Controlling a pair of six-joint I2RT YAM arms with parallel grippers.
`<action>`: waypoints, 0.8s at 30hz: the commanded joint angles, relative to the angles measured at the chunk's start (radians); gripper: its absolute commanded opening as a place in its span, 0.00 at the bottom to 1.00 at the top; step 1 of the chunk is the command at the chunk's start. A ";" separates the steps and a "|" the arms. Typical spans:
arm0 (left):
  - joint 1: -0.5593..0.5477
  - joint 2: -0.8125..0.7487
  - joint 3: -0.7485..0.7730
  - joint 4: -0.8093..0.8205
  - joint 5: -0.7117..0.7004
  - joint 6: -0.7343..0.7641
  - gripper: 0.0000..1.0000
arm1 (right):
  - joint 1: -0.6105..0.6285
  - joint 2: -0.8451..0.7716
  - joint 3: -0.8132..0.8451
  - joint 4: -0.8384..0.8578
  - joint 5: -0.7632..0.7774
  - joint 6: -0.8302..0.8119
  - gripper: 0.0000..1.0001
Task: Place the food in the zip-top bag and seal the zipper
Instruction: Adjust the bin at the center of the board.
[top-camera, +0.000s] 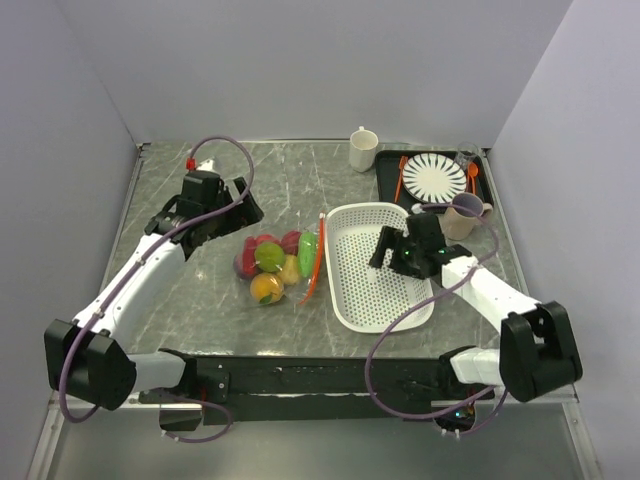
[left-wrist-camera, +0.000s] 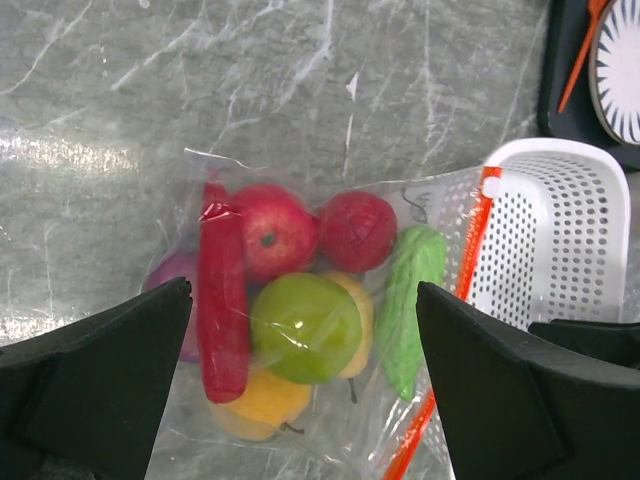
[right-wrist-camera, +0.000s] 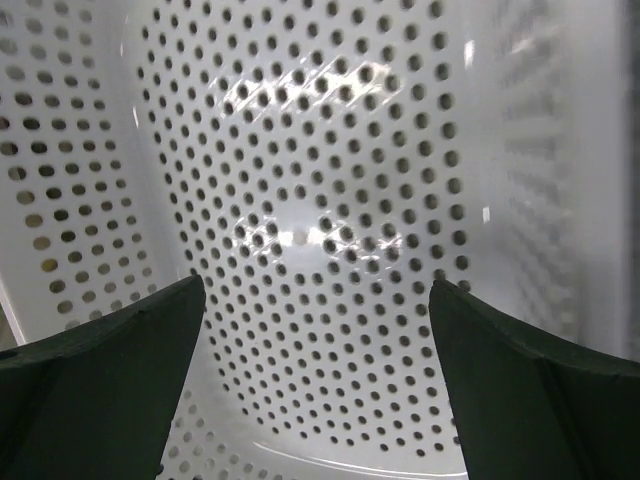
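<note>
Zip-top bag (top-camera: 272, 262) full of food (left-wrist-camera: 305, 325) at frame centre.
Left gripper (left-wrist-camera: 302, 300) gapes above it; right gripper (right-wrist-camera: 316, 288) spread over white basket (top-camera: 358, 292).

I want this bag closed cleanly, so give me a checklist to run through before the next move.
1. All food inside the zip-top bag: ok.
2. No food left in the white basket: ok.
3. Left pincer open, above the bag: ok.
4. Right pincer open, holding nothing: ok.
5. Zipper already sealed: cannot tell; its slider sits at the far end.
</note>
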 joint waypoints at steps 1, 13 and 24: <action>0.041 0.035 -0.060 0.070 0.089 -0.014 0.99 | 0.100 0.061 0.103 0.007 -0.027 0.011 1.00; 0.066 0.098 -0.182 0.132 0.154 -0.069 0.99 | 0.244 0.280 0.301 -0.069 0.055 0.039 1.00; 0.130 0.020 -0.194 0.114 0.097 -0.037 0.99 | 0.327 0.481 0.488 -0.085 0.039 -0.018 1.00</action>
